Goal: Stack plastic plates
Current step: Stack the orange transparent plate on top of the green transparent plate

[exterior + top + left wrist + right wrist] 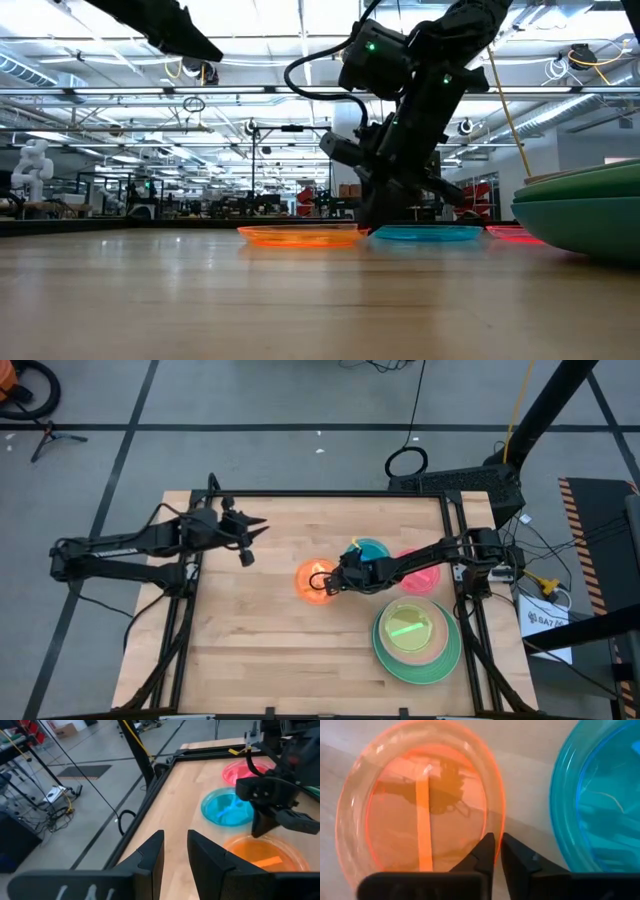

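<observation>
The right gripper [493,845] is pinching the orange plate [415,800] rim between nearly closed fingers, the blue plate [600,795] lying just beside them. The high view is showing the left gripper [248,540] hovering well apart, fingers slightly parted, and the stack [415,635].

Small translucent orange plate [315,579] lies flat; blue plate [372,550] just beside it, red plate [422,572] beyond, stacked larger plates [416,641] nearby.

A robotics lab in a large industrial hall: a wooden desk [260,650] on a grey taped concrete floor [300,400], loose cables [405,460], overhead pipes and strip lights [250,60], a white robot [30,165] far beyond the gripper.
</observation>
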Controlling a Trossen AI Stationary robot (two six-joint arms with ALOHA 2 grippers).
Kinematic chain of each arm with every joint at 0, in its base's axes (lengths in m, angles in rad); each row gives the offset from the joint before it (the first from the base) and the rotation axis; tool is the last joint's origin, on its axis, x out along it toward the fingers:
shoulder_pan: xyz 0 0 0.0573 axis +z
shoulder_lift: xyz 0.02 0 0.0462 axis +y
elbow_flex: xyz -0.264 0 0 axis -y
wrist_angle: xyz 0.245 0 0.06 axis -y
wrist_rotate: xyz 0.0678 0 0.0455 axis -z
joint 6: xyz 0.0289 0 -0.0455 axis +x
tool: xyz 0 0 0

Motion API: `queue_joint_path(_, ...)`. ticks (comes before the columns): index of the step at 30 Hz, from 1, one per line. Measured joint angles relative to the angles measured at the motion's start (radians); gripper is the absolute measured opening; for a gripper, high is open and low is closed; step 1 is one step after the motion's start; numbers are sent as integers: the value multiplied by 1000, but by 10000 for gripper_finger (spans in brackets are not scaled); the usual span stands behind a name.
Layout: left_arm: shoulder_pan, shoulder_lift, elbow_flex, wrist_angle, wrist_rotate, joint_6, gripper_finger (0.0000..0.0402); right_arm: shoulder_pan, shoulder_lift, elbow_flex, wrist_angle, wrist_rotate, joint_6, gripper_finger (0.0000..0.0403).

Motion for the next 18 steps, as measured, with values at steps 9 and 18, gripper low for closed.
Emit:
queue_joint_path(9,-35,-17,0,-22,0,1,93,-2,0,0,7,35,-26,4)
queue_joint_path(18,-56,-17,0,-21,0,4,93,-2,-76,0,1,-78,-146,1)
